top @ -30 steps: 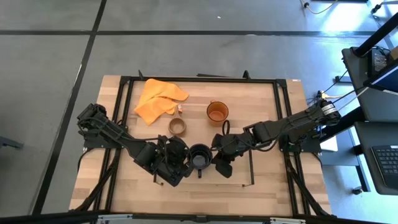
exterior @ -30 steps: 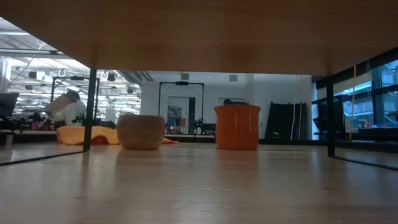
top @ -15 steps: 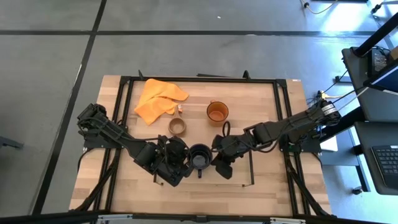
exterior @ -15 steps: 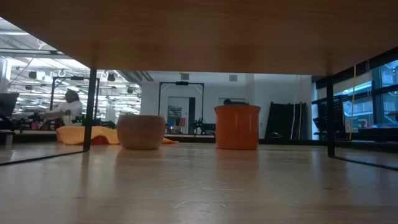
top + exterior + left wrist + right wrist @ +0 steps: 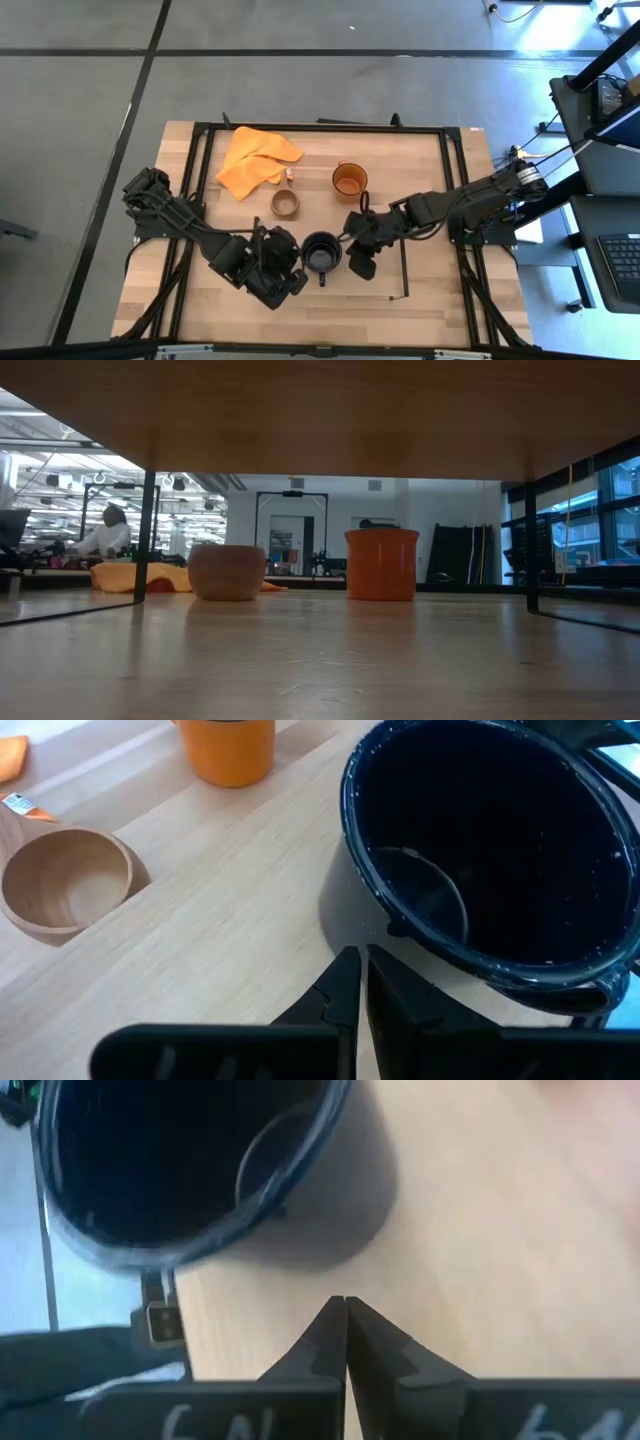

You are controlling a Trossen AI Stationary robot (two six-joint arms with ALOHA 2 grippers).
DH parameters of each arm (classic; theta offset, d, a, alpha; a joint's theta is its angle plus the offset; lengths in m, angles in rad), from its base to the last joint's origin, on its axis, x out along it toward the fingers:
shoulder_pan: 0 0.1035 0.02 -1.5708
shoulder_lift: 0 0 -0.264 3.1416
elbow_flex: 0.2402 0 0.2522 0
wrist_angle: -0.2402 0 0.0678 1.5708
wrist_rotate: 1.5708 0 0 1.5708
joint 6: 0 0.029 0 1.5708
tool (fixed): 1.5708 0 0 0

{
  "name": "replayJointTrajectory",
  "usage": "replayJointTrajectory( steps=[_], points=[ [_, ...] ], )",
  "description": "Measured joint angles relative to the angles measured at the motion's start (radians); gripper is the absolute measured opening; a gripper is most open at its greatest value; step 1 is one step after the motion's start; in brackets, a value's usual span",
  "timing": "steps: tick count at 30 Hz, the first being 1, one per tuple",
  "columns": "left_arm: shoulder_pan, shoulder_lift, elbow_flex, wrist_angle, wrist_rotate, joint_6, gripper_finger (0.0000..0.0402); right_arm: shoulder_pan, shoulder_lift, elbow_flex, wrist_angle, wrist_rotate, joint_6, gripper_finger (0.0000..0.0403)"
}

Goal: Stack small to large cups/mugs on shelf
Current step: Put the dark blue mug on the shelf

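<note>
Black mug (image 5: 321, 253) stands upright on the raised shelf between both grippers. Left gripper (image 5: 288, 275), fingers (image 5: 340, 995) nearly together and empty, has drawn slightly back from the mug; right gripper (image 5: 358, 262), fingers pressed together, moves just beside it. Wooden cup (image 5: 285, 203) and orange mug (image 5: 349, 180) stand apart, unstacked.

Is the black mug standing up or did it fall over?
Standing up. The black mug shows its round open mouth to the overhead camera, and the left wrist view looks down into its empty inside, base flat on the wood.
</note>
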Motion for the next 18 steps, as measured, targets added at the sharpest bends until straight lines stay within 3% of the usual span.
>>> replayJointTrajectory(
  steps=[7,18],
  points=[
    [-0.001,0.000,0.000,0.000,-0.014,-0.002,0.0002,-0.055,0.000,0.000,0.051,0.019,-0.030,0.0009],
    [0.010,0.000,0.000,0.000,-0.024,0.024,0.0009,-0.041,0.000,0.000,0.081,-0.004,0.000,0.0009]
  ],
)
